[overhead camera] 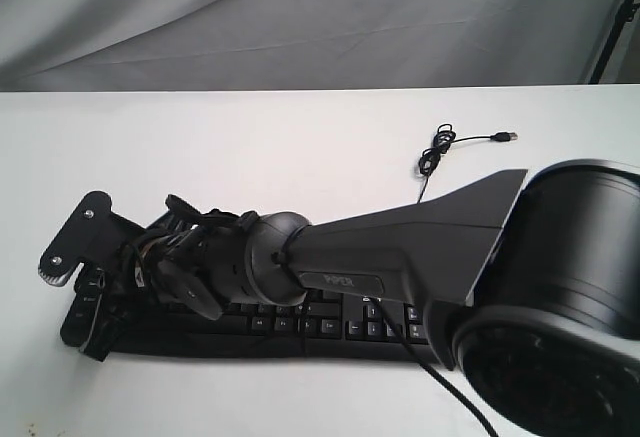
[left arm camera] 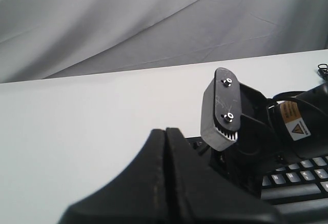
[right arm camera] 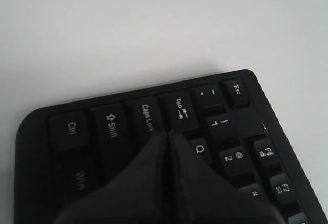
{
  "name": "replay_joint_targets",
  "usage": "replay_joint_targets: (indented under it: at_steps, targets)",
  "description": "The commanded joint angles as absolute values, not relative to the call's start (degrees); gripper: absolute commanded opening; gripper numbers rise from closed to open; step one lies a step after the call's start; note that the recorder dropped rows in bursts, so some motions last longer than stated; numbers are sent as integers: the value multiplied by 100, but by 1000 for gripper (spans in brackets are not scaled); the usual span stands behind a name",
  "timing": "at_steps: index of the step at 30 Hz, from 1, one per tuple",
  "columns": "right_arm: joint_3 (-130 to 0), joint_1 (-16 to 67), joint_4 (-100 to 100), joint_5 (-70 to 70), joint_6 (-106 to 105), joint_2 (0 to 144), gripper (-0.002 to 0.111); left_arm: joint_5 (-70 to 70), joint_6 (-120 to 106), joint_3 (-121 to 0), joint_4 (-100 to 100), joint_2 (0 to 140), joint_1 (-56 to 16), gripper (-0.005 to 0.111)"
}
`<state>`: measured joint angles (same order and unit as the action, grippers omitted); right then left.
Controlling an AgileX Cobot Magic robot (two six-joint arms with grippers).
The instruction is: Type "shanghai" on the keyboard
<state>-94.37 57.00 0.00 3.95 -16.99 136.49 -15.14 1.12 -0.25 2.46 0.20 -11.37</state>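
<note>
The long black keyboard (overhead camera: 330, 325) lies near the front of the white table, largely covered by my right arm (overhead camera: 400, 247), which reaches across to its left end. In the right wrist view my right gripper (right arm camera: 168, 133) is shut and holds nothing. Its tips are low over the keyboard (right arm camera: 107, 126), at the line between Caps Lock and Tab, just beside Q. My left gripper (left arm camera: 166, 130) is also shut and holds nothing, hovering off the keyboard's (left arm camera: 302, 175) left end and facing the right arm's grey toothed plate (left arm camera: 221, 110).
The thin black USB cable (overhead camera: 440, 147) lies coiled on the table behind the keyboard, its plug to the right. A grey cloth backdrop (overhead camera: 300, 17) hangs behind the table. The right arm's large dark housing (overhead camera: 565, 287) fills the lower right.
</note>
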Motion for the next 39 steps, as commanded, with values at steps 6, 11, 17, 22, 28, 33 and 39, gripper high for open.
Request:
replay_joint_targets:
  at_steps: [6,11,17,22,28,33,39]
  targets:
    - [-9474,5716,-84,536,-1788,13640,0,-1487,128,0,251,0,-1160,0]
    - [-9474,5716,-84,534,-1798,13640,0,-1487,128,0,251,0,-1160,0]
    - [-9474,5716,-84,534,-1798,13640,0,-1487,128,0,251,0,-1160,0]
    - [-9474,5705,-84,538,-1813,13607,0,-1487,128,0,251,0,-1160,0]
    - [-9440,5654,-145,686,-1813,13111,0,-1487,128,0,251,0,-1160,0]
    - [-8648,5629,-242,568,-1803,12450,0,-1487,128,0,251,0,-1160,0]
    - [-7205,5383,193,335,-1585,11672,0,-1487,128,0,251,0,-1160,0]
